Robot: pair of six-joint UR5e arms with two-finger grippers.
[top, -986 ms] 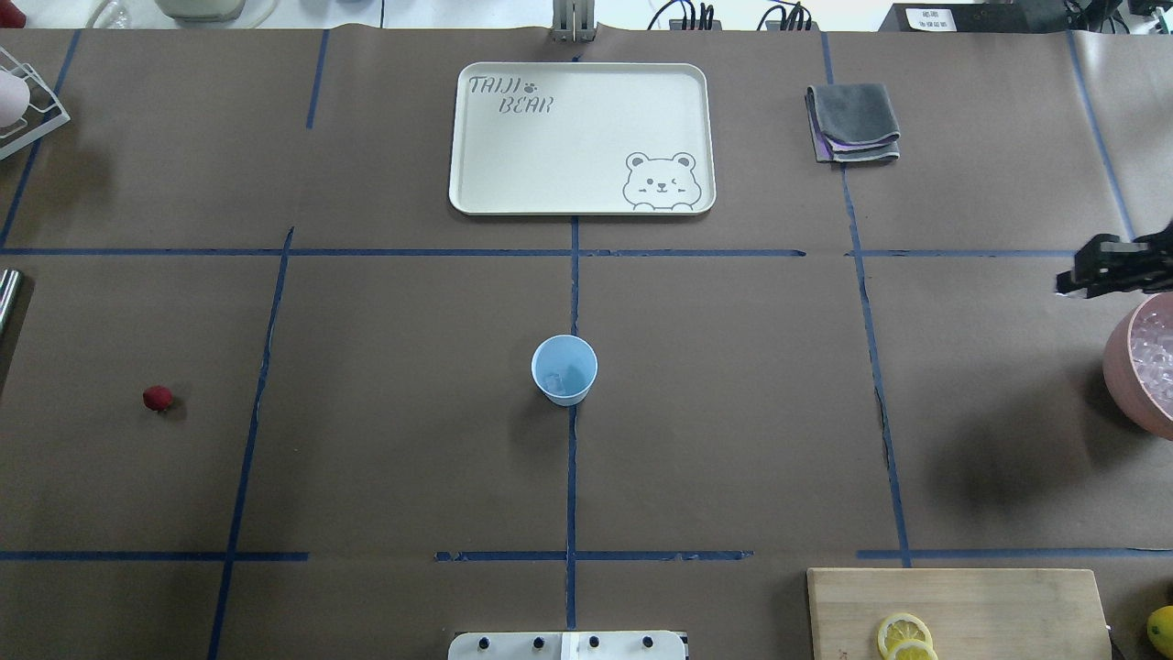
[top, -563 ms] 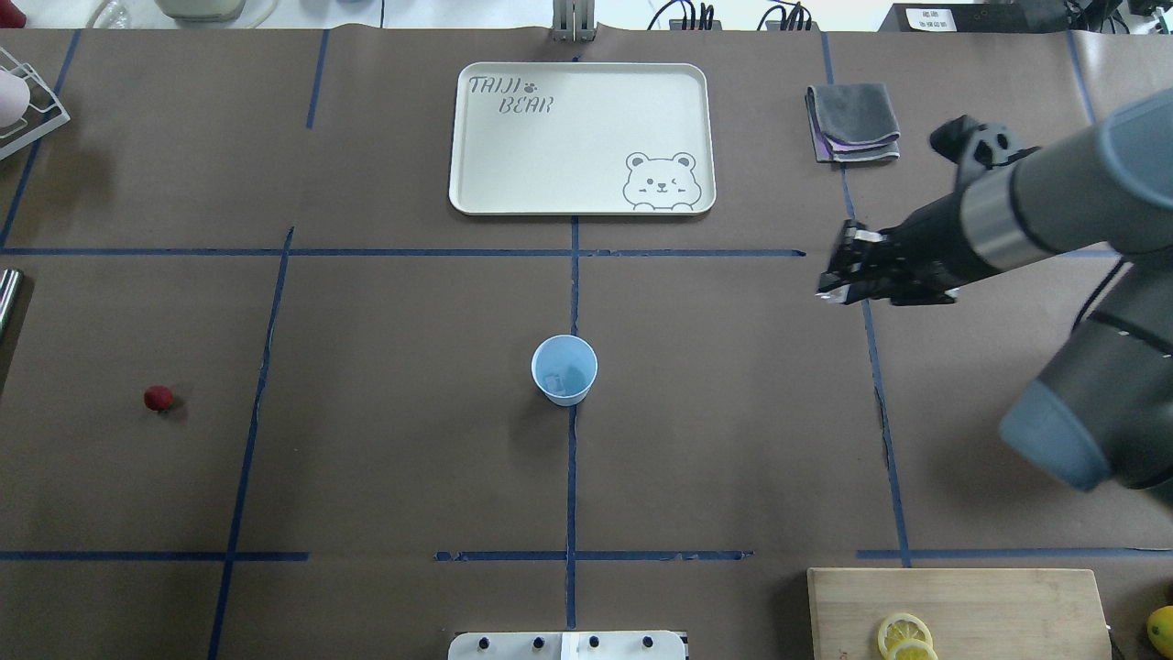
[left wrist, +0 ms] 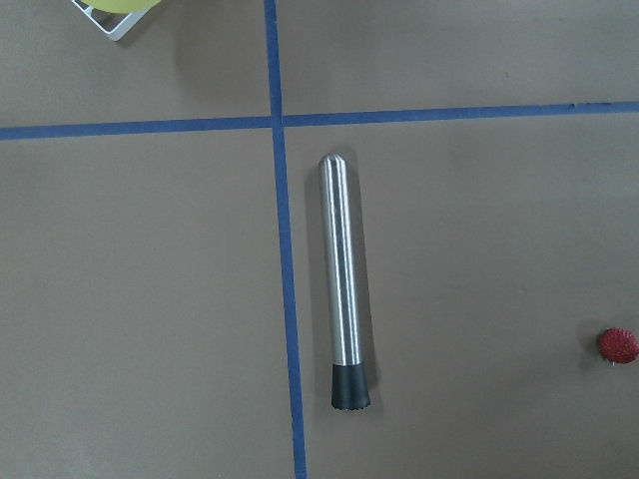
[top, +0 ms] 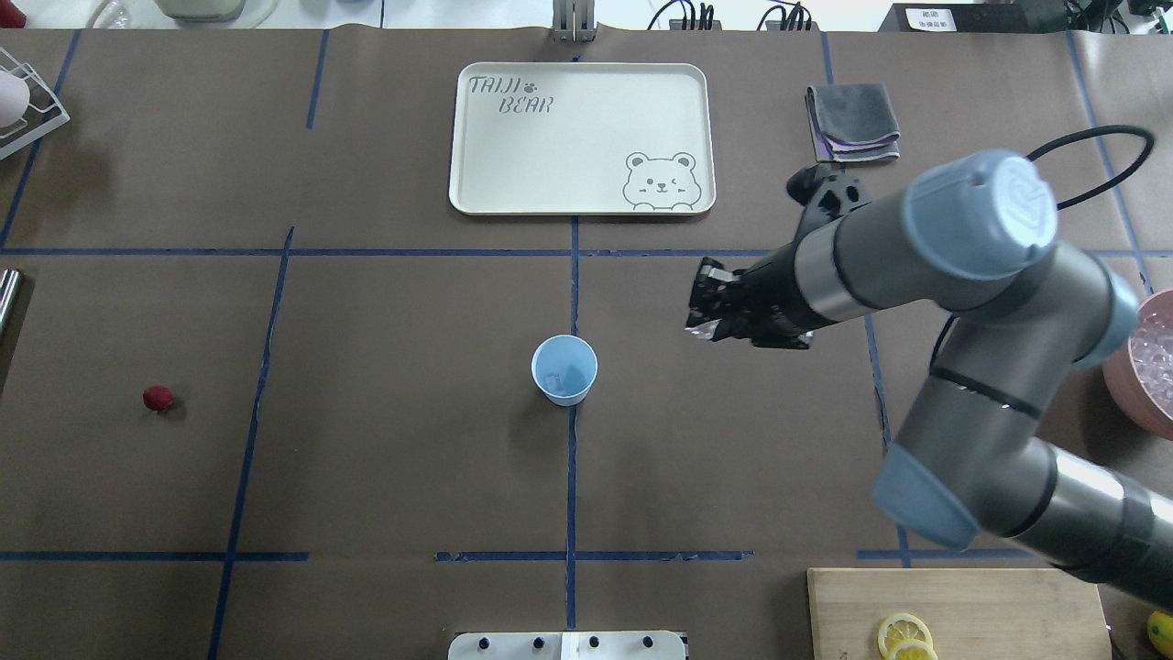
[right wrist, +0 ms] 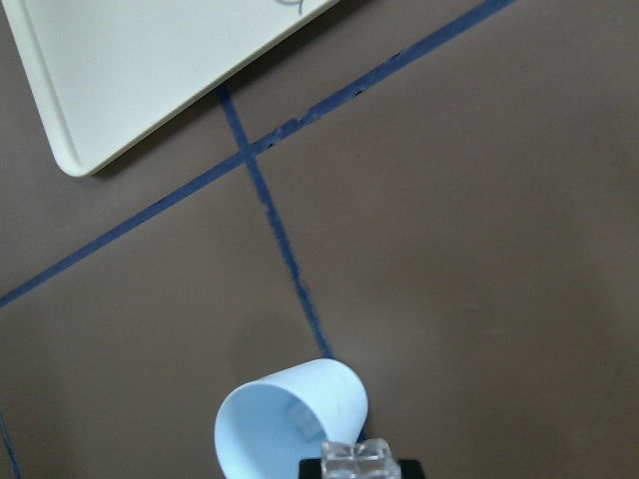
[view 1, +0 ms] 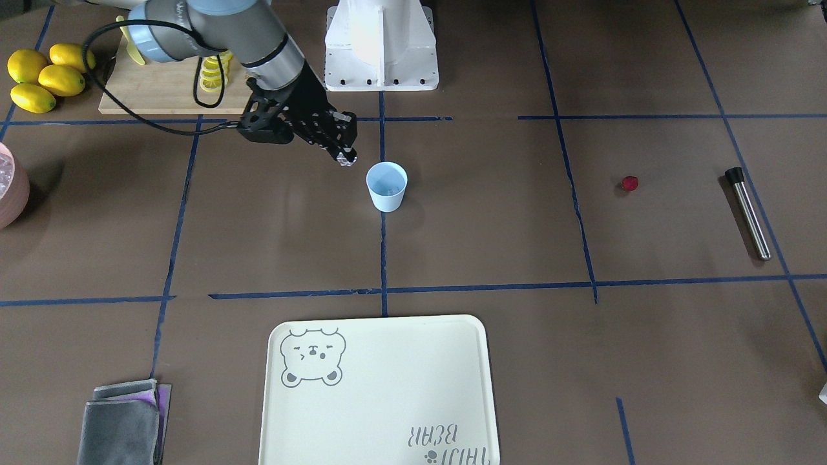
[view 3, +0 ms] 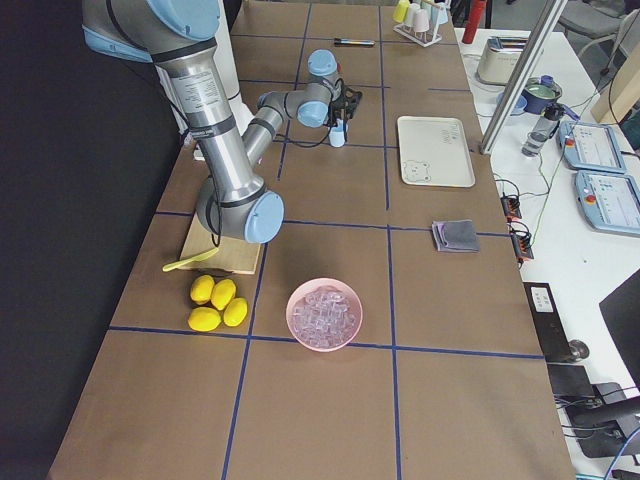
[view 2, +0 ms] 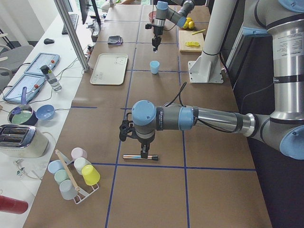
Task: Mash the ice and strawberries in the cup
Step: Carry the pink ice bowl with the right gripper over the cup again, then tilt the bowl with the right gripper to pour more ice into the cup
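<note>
The pale blue cup (top: 564,369) stands upright at the table's centre, with one piece of ice (top: 553,379) in its bottom. My right gripper (top: 698,312) hovers just to the cup's right, shut on a clear ice cube (right wrist: 359,461); the cup (right wrist: 290,419) lies just ahead of it in the right wrist view. The strawberry (top: 158,397) lies alone on the table far to the left. My left gripper (view 2: 144,153) shows only in the exterior left view, above a steel muddler (left wrist: 343,279); I cannot tell whether it is open or shut.
A pink bowl (top: 1125,367) of ice sits at the right edge. A cream tray (top: 476,183) and a folded grey cloth (top: 852,121) lie at the back. A cutting board (top: 962,605) with lemon slices is at the front right, and a cup rack (view 2: 73,173) stands at the far left.
My right arm has swept left from beside the pink bowl at the table's right edge to just right of the cup, carrying the ice cube. The cup and strawberry have not moved.
</note>
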